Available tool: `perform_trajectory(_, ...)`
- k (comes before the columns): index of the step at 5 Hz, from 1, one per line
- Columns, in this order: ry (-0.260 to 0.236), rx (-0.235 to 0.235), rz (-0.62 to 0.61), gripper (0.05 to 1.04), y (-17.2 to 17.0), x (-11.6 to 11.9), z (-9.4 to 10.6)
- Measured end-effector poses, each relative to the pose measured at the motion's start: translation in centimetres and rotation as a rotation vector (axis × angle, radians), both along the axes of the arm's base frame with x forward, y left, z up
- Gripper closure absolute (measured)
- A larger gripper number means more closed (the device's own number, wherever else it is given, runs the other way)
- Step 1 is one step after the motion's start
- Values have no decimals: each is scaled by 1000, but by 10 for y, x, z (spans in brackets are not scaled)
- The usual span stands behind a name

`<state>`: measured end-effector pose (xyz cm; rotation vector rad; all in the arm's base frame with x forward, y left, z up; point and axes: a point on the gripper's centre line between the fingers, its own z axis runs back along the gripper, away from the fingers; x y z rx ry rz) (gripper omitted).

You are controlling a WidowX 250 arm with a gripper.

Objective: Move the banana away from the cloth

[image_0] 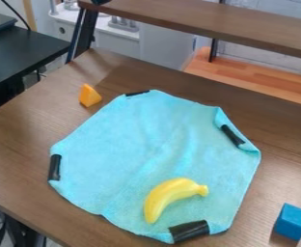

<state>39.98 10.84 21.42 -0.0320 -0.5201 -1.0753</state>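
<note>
Banana (166, 197): you have one
Cloth (133, 144): you have one
Black strips (189, 231): you count four
Blue block (291, 222): you see one
Orange wedge (89, 96): you see one

The camera looks down at a slant from above the counter (24, 135), facing the raised shelf (198, 23) at its far side, near enough that the cloth (127, 140) spans the middle.
</note>
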Motion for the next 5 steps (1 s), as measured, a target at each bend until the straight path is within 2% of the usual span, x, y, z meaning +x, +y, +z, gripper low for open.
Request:
perform_trajectory(1,45,-18,9,83,0,0,-20)
perform_trajectory(2,155,-19,52,83,-35,-21,-70)
perform_trajectory(3,190,54,56,83,-81,-42,-93)
perform_trajectory(4,205,111,105,83,-103,-64,-119)
perform_trajectory(5,179,167,108,83,-135,-80,-132)
